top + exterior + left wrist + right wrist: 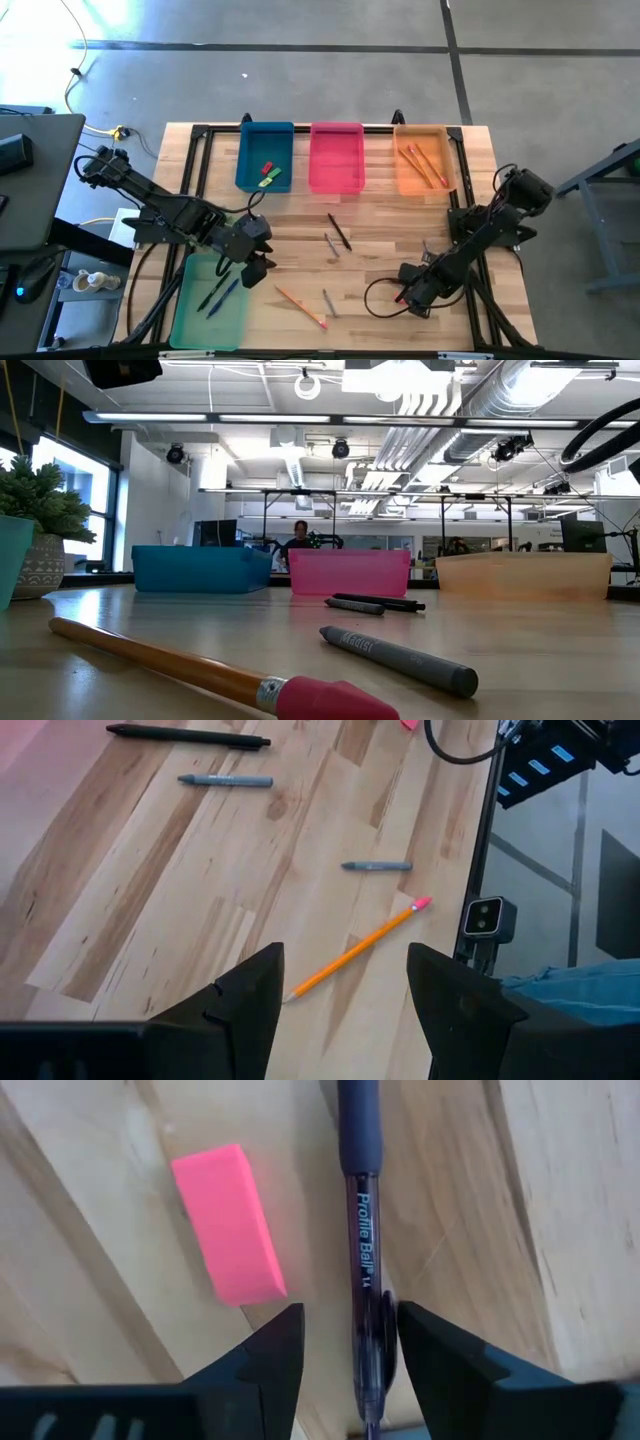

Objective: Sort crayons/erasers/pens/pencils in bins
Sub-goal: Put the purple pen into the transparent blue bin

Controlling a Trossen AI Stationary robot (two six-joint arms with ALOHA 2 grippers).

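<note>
Partly hidden, the pen (362,1280) runs between the right hand's (350,1355) fingers.

Blue pen (360,1230) lying flat beside pink eraser (228,1223), on wood

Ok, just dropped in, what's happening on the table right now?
The right gripper is open, low over a dark blue pen lying beside a pink eraser block, near the table's right front. The left gripper, open and empty, hovers by the light green plastic bin, which holds pens. An orange pencil lies loose.
</note>
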